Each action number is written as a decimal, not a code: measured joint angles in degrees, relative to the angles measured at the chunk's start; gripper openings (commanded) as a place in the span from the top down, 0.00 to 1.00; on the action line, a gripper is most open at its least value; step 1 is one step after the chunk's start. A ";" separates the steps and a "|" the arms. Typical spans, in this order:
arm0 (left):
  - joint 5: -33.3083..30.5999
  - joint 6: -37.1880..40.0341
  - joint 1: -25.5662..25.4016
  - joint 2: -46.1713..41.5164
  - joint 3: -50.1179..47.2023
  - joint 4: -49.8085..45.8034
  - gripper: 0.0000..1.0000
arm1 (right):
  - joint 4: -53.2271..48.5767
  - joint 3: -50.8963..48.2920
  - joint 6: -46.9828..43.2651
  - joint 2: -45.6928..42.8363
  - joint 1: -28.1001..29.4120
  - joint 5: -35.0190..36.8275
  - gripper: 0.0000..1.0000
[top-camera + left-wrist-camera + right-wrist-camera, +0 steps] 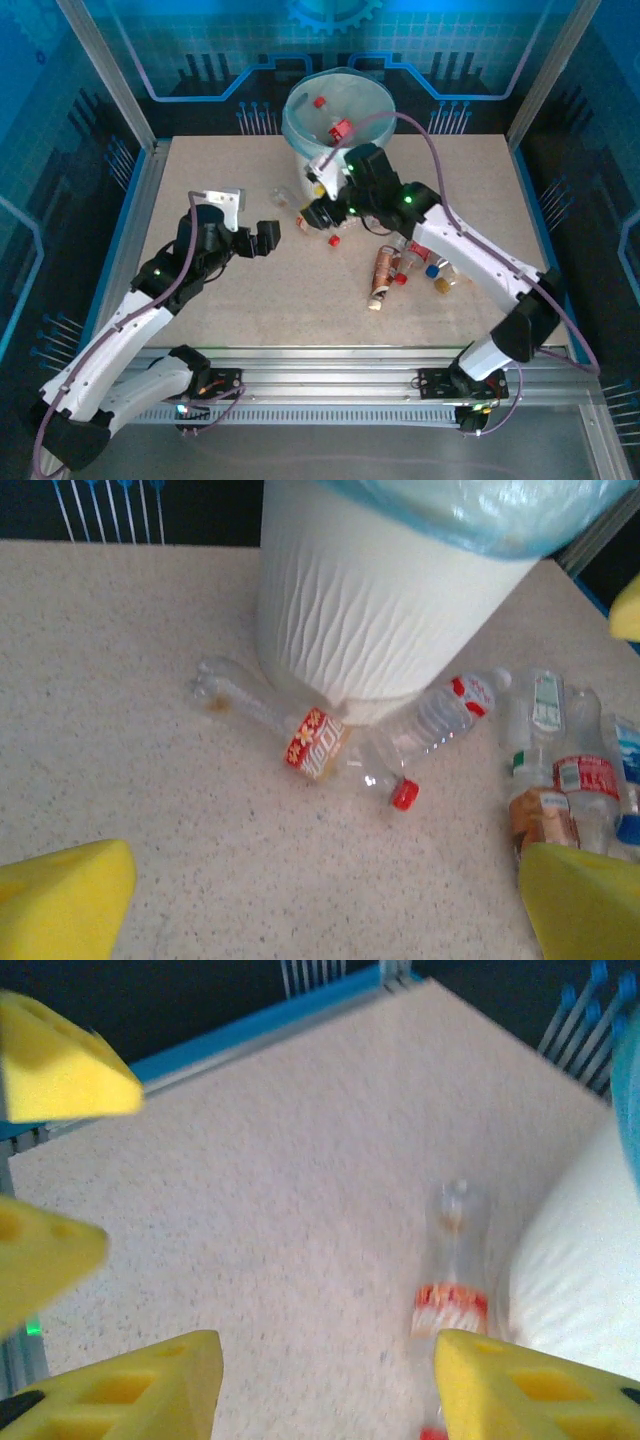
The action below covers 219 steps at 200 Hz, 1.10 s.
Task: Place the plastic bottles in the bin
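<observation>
At the foot of the bin [300,120], on the side nearer the left arm, lies the bottle [452,1305] that we take as the next pick. It is clear with a red-and-orange label and rests flat on the counter [250,320], just beside the bin's ribbed wall. From overhead its long axis runs slantwise, with the bare end far-left and the red cap near-right. From the right wrist that axis points straight away from us, cap end nearest, so a close would cross its narrow width.

Our right fingers [140,1385] hover directly above it, about half spread, pinching nothing and touching nothing. The bottle sits off centre, close to the bin-side finger, and we judge a small sideways shift is needed before going down.

Our left fingers [65,900] are spread as wide as they go and are empty. They face the same bottle from a little way back, so the right arm is clearly the nearer one.

Other bottles [410,270] lie in a huddle to the right of the bin's foot, and a few are inside the bin.
</observation>
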 measured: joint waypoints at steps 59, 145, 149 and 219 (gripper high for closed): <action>5.09 1.05 -9.09 6.47 -4.55 2.47 0.01 | -4.57 -20.55 17.14 -13.97 -14.34 4.48 0.39; 5.75 5.64 -24.76 31.85 10.69 10.29 0.01 | -4.70 -29.86 27.04 -15.61 -51.06 6.49 0.34; 5.75 6.08 -25.33 33.44 12.41 10.47 0.01 | -4.28 -30.14 27.52 -15.58 -52.41 6.49 0.33; 8.90 11.43 -30.69 54.53 32.65 12.31 0.01 | 5.44 -39.78 35.78 -10.71 -63.84 5.07 0.25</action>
